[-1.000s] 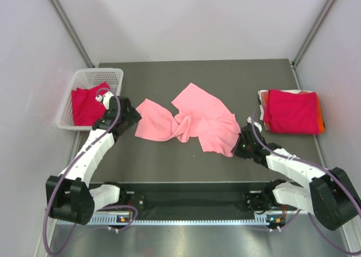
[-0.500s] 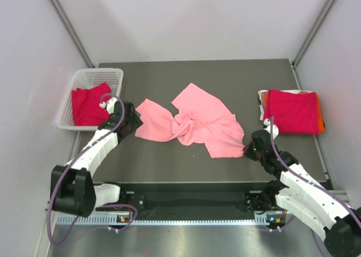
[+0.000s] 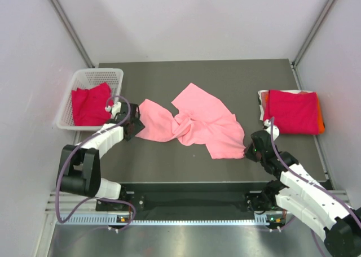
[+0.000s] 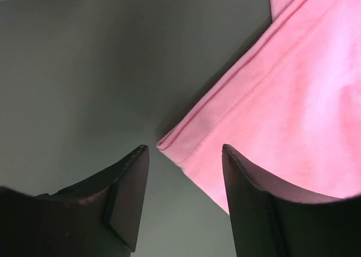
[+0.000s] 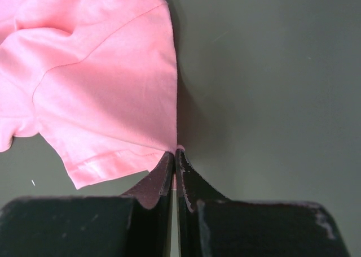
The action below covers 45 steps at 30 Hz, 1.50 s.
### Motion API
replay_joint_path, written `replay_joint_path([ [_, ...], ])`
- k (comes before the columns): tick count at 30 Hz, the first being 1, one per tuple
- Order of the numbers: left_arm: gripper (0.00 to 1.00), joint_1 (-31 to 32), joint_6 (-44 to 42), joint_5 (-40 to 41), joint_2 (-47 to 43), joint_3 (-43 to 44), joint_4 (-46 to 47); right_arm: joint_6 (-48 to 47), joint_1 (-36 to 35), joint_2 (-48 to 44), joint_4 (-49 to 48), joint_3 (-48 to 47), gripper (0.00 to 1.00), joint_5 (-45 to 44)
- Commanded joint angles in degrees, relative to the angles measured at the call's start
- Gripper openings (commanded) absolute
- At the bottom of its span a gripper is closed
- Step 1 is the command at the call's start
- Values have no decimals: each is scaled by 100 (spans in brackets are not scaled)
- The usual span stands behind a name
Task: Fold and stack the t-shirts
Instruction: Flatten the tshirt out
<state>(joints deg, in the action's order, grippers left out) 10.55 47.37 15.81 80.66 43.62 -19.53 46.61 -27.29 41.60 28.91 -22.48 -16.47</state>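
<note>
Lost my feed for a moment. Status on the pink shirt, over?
Right gripper shut on a corner of the pink t-shirt. Left gripper open, straddling the opposite hem corner, not yet closed. Cloth twisted mid-table; nothing blocking.

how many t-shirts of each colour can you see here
salmon-pink t-shirt: 1
crimson t-shirts: 2, basket tee, stack-top tee
orange t-shirt edge: 1
white t-shirt edge: 1
total: 5

Nothing legible in any view: no text, label, brand, number or sign. Surface of salmon-pink t-shirt [image 3: 194,121] plain, seam stitching only.
</note>
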Motion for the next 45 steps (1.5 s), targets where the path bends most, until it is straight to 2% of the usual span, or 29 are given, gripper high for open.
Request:
replay_joint_path([
  [1, 59, -26, 114, -113, 221, -81, 467, 32, -75, -126, 27, -72, 0, -129],
  [9, 50, -35, 351, -324, 714, -212, 862, 41, -75, -223, 71, -72, 0, -137],
  [11, 39, -26, 439, -438, 784, -309, 1003, 41, -75, -275, 89, -99, 0, -146],
  [12, 29, -35, 448, -456, 793, -414, 1152, 32, -75, -293, 98, -107, 0, -146],
  [13, 5, -35, 465, -474, 784, -450, 1171, 32, -75, -302, 115, -116, 0, -146],
  [14, 0, -35, 500, -457, 767, -468, 1153, 15, -75, -346, 124, -134, 0, -163],
  [19, 0, -35, 404, -132, 154, -372, 689, -143, -75, -408, 150, -239, 0, -278],
  [24, 0, -79, 220, -96, -419, 120, 82, -424, -5, -206, 45, -608, 0, -392],
  [30, 0, -412, 79, -579, -789, 674, -419, -951, 293, 242, 1, -1565, 0, -243],
  [34, 0, -668, -9, -860, -789, 1139, -622, -1399, 636, 813, 10, -2644, 0, 143],
  [39, 0, -861, -44, -1098, -526, 2430, -1385, -1865, 1330, 1587, 281, -4043, 0, 1110],
  [43, 0, -1019, -228, -1194, -709, 3441, -1956, -2129, 1419, 1500, 545, -5228, 0, 1330],
  [45, 0, -1011, -316, -1168, -954, 3969, -2203, -2287, 1428, 1263, 660, -5476, 0, 1462],
])
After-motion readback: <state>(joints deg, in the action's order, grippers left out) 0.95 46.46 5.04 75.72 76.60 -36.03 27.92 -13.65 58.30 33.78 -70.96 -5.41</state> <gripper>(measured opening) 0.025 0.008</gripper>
